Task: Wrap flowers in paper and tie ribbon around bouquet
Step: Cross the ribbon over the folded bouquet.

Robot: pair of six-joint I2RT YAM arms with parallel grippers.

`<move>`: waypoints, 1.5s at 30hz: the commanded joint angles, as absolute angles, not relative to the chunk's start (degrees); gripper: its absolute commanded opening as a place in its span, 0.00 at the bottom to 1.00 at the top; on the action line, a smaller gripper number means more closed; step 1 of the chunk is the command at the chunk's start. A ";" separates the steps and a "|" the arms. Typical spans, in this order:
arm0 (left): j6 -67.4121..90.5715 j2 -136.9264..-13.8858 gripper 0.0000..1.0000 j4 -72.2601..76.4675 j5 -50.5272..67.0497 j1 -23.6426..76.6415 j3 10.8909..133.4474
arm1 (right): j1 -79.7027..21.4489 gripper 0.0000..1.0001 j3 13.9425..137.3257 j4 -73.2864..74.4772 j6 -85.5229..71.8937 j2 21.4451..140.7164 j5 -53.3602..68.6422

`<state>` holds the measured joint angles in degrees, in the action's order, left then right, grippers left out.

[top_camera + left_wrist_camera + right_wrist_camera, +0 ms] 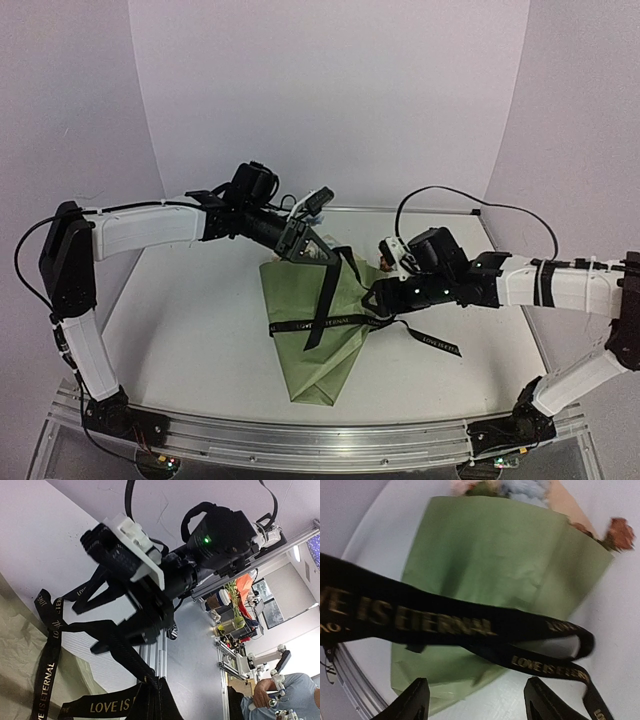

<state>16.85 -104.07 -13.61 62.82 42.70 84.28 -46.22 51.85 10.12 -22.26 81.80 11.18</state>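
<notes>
The bouquet lies on the table as a green paper (318, 345) cone with its narrow end toward the near edge. At its far, wide end pale blue and cream flowers (522, 487) and a rust bloom (620, 529) poke out. The black ribbon (322, 325) with gold lettering crosses the cone's middle. One strand rises to my left gripper (308, 247), which is shut on it above the wide end; the strand enters the jaws (156, 692). My right gripper (482, 700) stands open at the cone's right edge, with the ribbon (445, 622) just beyond its fingertips (415, 700).
A loose ribbon tail (435, 343) trails right of the cone on the white table (190, 320). An aluminium rail (320, 440) runs along the near edge. White walls close the back and sides. The right arm (150, 580) shows in the left wrist view.
</notes>
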 commanded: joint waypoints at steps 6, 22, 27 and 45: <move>18.70 -105.89 0.00 -16.04 67.02 42.64 87.60 | -52.92 0.67 53.68 -17.95 -13.35 92.04 16.66; 21.92 -106.62 0.04 -15.57 65.15 40.97 86.41 | -54.81 0.22 52.36 -19.96 -13.63 91.27 9.41; 21.89 -104.73 0.35 -17.53 59.97 40.17 84.65 | -54.85 0.04 48.81 -19.99 -13.77 88.85 4.94; 9.00 -100.21 0.45 -32.80 32.89 38.18 76.41 | -54.91 0.00 46.17 -19.61 -11.29 80.41 1.26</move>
<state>16.81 -98.59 -25.09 41.84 36.78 75.57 -54.59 46.75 -18.35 -12.40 84.32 2.55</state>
